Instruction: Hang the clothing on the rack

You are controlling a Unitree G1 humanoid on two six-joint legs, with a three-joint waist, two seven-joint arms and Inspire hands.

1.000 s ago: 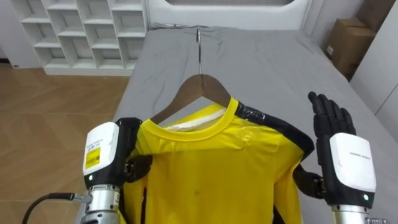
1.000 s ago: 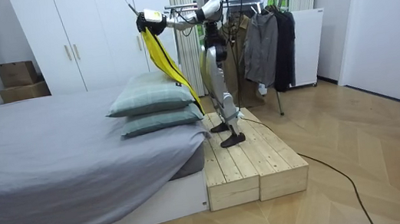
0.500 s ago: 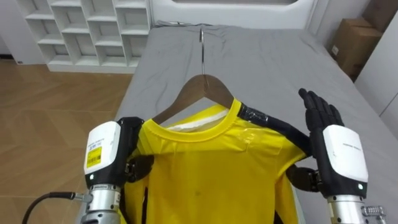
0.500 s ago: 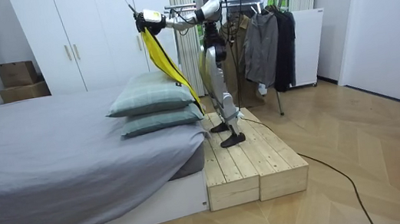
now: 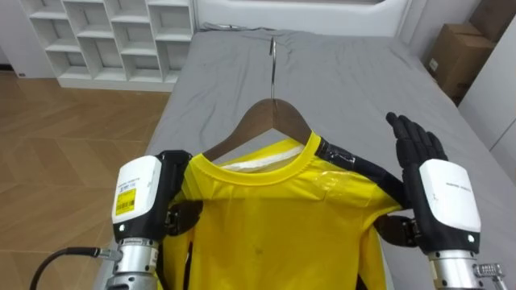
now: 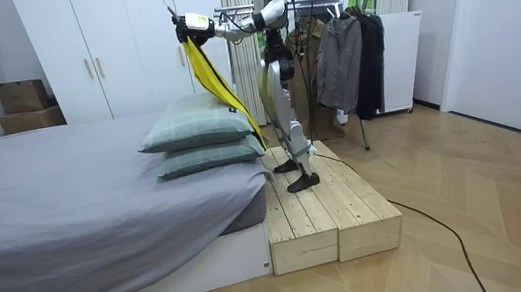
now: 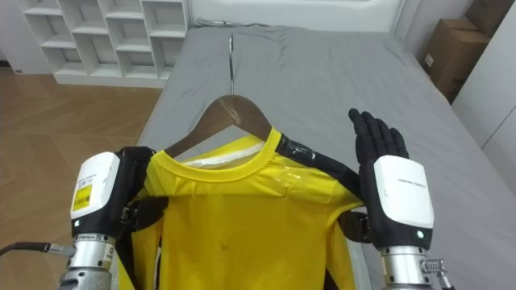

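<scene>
Shirt (image 5: 274, 225) glossy yellow | hanger (image 5: 278, 113) curved wood, wire hook

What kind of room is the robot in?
Most likely a bedroom. There is a big bed with a grey cover and two pillows stacked on it, tall white wardrobes behind it, and a rack of hanging clothes.
</scene>
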